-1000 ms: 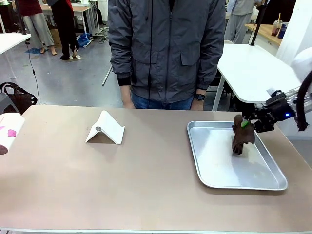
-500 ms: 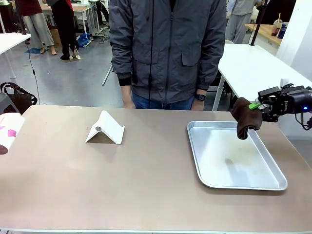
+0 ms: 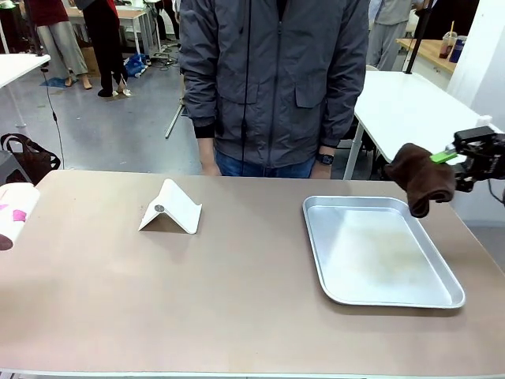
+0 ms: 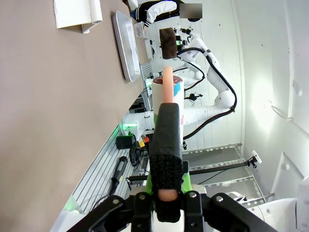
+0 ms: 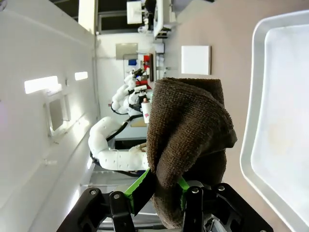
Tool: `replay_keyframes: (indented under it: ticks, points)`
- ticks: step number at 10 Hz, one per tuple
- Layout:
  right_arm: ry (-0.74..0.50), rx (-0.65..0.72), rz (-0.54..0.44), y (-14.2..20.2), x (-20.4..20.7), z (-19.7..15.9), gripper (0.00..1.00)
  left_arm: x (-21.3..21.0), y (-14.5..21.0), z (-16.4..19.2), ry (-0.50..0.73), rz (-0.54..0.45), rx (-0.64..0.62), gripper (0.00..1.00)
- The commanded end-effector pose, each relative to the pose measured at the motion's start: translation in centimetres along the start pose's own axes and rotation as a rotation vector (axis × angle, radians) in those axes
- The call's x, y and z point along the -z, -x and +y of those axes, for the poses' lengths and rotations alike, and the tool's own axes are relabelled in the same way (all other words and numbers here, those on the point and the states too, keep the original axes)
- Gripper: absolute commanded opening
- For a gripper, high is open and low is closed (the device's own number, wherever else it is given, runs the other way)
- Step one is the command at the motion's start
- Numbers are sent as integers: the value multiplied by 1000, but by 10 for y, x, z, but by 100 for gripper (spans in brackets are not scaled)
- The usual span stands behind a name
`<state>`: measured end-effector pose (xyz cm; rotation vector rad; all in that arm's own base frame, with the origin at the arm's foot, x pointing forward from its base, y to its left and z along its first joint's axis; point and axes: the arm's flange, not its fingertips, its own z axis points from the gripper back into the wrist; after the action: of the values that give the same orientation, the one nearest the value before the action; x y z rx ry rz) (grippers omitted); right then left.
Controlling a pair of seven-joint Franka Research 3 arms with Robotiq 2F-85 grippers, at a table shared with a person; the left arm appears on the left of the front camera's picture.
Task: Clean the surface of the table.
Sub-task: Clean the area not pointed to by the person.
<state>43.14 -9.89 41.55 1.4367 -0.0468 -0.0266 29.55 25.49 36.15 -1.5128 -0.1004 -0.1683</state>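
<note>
From the front, the right gripper [image 3: 443, 158] pinches a dark brown cloth [image 3: 422, 178] in the air by the far right corner of the silver tray [image 3: 316, 237], which sits on the table [image 3: 197, 292]. In the left wrist view, the left gripper [image 4: 166, 116] is clamped on the pink stem of a white roll [image 4: 166, 89], with the table alongside. In the right wrist view, the green pads [image 5: 140, 186] squeeze the cloth.

On the table [image 3: 237, 316], the tray [image 3: 318, 260] lies to the right and a folded card [image 3: 171, 208] left of the middle, nearer the far edge. A person [image 3: 272, 79] stands behind that edge. A cloth [image 3: 422, 178] hangs from the right claw [image 3: 446, 155] above the tray's far right corner. A roller [image 3: 14, 213] sits over the table's left edge, in the left claw [image 4: 166, 108].
</note>
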Motion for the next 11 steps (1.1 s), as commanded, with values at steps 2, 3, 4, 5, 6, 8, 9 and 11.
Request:
replay_keyframes:
  ticks: [2, 3, 4, 5, 6, 8, 9, 11]
  points:
    - [26, -6, -17, 32, -39, 15, 17, -2, -1, -8, 13, -11, -4, 22]
    - [9, -9, -21, 38, -49, 14, 17, -2, -1, -8, 13, -11, -4, 22]
    - [13, 1, -44, 41, -56, 11, 17, -2, -1, -8, 13, -11, -4, 22]
    - [5, 0, -55, 45, -63, 7, 17, -2, -1, -8, 13, -11, -4, 22]
    - [-1, 3, -66, 47, -66, 4, 17, -2, -1, -8, 13, -11, -4, 22]
    - [19, 10, -63, 42, -66, 5, 17, -2, -1, -8, 13, -11, -4, 22]
    - [19, 10, -63, 42, -66, 5, 17, -2, -1, -8, 13, -11, -4, 22]
    - [19, 10, -63, 42, -66, 5, 17, -2, -1, -8, 13, -11, -4, 22]
